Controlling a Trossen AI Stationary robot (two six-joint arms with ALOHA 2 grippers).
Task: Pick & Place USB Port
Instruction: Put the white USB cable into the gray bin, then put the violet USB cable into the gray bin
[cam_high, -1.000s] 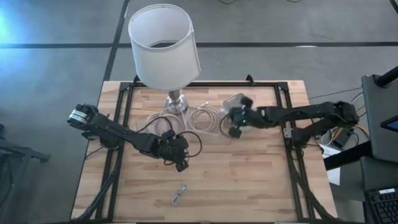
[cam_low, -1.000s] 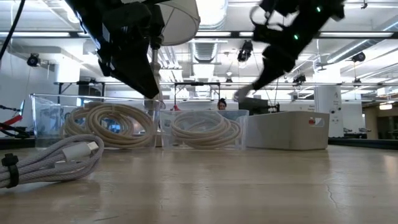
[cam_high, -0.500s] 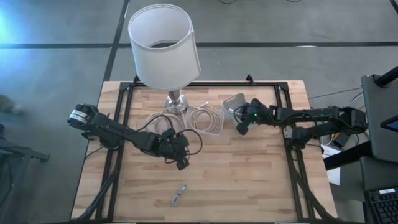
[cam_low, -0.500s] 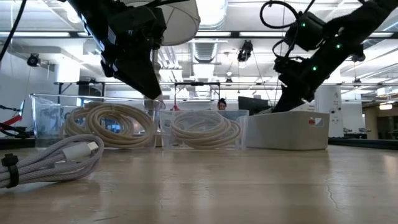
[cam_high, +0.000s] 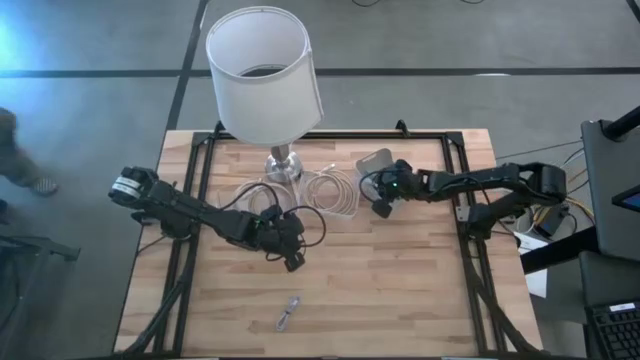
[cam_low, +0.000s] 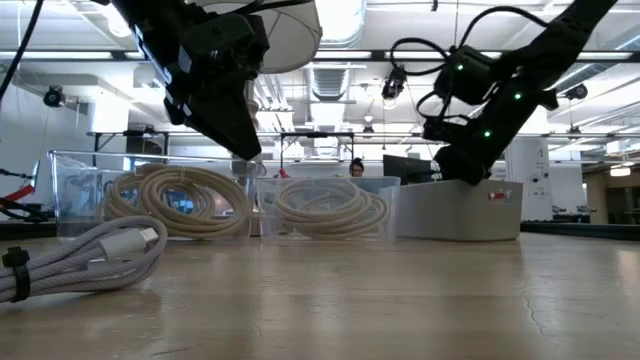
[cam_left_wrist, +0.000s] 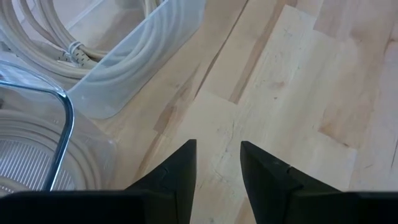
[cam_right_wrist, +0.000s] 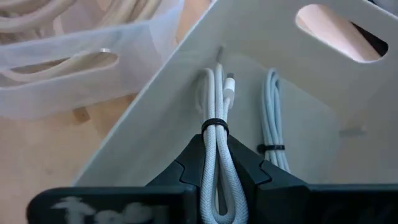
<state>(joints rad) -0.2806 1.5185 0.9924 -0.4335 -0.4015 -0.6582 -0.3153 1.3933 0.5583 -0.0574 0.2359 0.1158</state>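
Note:
My right gripper (cam_right_wrist: 217, 152) is shut on a bundled white braided USB cable (cam_right_wrist: 216, 99) bound by a black tie, over the open white bin (cam_high: 374, 162) at the table's far right. A second tied white cable (cam_right_wrist: 271, 118) lies on that bin's floor. In the low view my right gripper (cam_low: 457, 168) is just above the bin's rim (cam_low: 460, 185). My left gripper (cam_left_wrist: 217, 149) is open over bare wood near the table's middle (cam_high: 292, 260), touching nothing. Another bundled cable (cam_high: 288, 313) lies on the table near the front edge (cam_low: 90, 255). My right gripper pinches the folded cable bundle between its two fingers (cam_right_wrist: 186, 163), just behind the black tie (cam_right_wrist: 214, 126). The strands run along the fingers and stick out ahead of them. The plug ends (cam_right_wrist: 227, 82) reach into the white bin, close to its inner wall; I cannot tell whether they touch it.
Two clear bins holding coiled cream cables (cam_high: 265, 197) (cam_high: 335, 190) stand left of the white bin. A lamp with a white shade (cam_high: 262, 75) stands at the far edge on a metal foot (cam_high: 283, 165). Bare wood lies on the near right (cam_high: 400, 290).
My right gripper, shut on the cable throughout, has come down from high above the table to just over the white bin, swinging a little right and then back left. My left arm has kept still.

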